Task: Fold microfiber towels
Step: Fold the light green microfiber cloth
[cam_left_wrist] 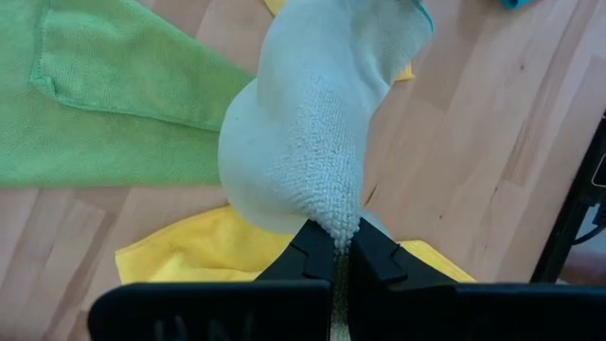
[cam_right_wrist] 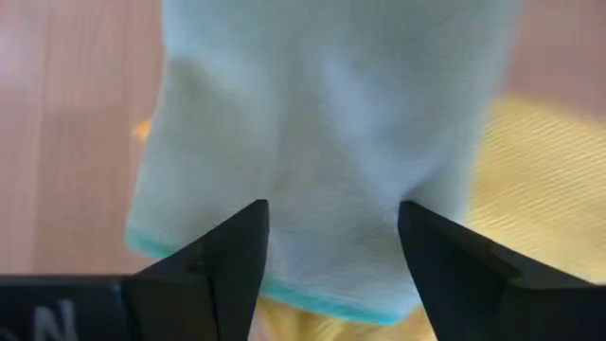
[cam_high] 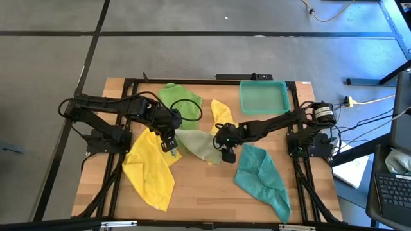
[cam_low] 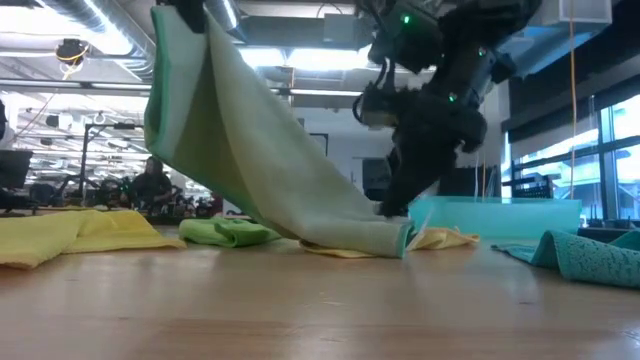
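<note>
Left claw: clamped tight on one corner of the pale olive towel, the fabric pinched between its two fingers. It holds that corner high above the desk, so the cloth hangs away from it in a long slope, probably to pull it straight for a fold.

Right claw: jaws spread wide, gripping nothing. The far, trimmed edge of the pale olive towel lies right in front of its fingertips, resting on the desk. I judge it is lining up to pinch that low edge, so both ends would be under control.

Pale olive towel: stretched between the two claws, one end lifted by the left, the other end lying under the right, partly on top of a yellow towel.

Large yellow towel: crumpled flat beneath and just beyond the left claw, not touched.

Bright green towel: heaped beside the left claw, toward the back of the desk, waiting.

Teal towel: rumpled just beside the right claw, toward the front edge, untouched.

Teal tray: behind the right claw, near the back edge, with no cloth in it.

Stage: none of the towels looks folded yet.
</note>
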Controlling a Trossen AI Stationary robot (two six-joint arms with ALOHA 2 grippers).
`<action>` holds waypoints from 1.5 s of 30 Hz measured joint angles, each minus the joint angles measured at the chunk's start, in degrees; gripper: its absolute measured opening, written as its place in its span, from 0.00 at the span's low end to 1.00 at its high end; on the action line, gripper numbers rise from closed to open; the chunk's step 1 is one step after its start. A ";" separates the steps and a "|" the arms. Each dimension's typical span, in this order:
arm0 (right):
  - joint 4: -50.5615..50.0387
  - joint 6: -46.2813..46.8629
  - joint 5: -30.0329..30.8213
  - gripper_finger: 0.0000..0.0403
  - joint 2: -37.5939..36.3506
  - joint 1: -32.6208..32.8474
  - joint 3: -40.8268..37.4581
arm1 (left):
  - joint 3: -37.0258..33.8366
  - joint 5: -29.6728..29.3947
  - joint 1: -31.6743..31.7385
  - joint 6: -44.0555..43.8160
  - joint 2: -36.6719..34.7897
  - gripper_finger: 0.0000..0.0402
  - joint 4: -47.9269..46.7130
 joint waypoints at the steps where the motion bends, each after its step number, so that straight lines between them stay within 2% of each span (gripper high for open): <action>1: -0.14 0.01 1.49 0.57 -0.49 0.00 0.03 | 0.00 0.04 0.00 0.00 0.00 0.00 0.03; 7: -0.85 -0.16 5.04 0.51 -0.71 -0.02 -0.01 | 0.00 0.00 0.00 0.35 0.00 0.00 0.24; 14: 3.44 0.15 5.03 0.51 -0.71 -0.02 -2.59 | 0.00 -0.04 0.00 0.37 0.00 0.00 0.29; 22: 4.03 1.54 3.95 0.49 -0.71 -0.02 -4.97 | 0.00 -0.26 0.00 0.30 0.00 0.00 0.29; 27: 4.33 3.23 3.89 0.37 -0.71 -0.02 -5.28 | 0.00 -0.31 0.00 0.16 0.00 0.00 0.29; 30: 4.31 3.18 3.45 0.22 -0.71 -0.02 -5.21 | 0.00 -0.30 0.00 0.16 0.00 0.00 0.28; 33: 4.47 3.09 -0.60 0.06 -0.71 -0.12 -5.19 | 0.00 -0.39 0.00 0.39 0.00 0.00 -0.03; 34: 4.47 3.05 -2.28 0.03 -0.70 -0.11 -5.19 | 0.00 -0.59 0.01 0.40 0.00 0.00 -0.38; 40: 3.13 3.02 -6.63 0.02 -1.89 -0.11 -5.15 | 0.00 -1.97 0.04 0.44 0.00 0.00 -2.38; 45: 1.30 1.51 -6.68 0.01 -9.18 -0.73 -5.15 | -0.02 -2.05 0.02 0.52 0.00 0.00 -5.14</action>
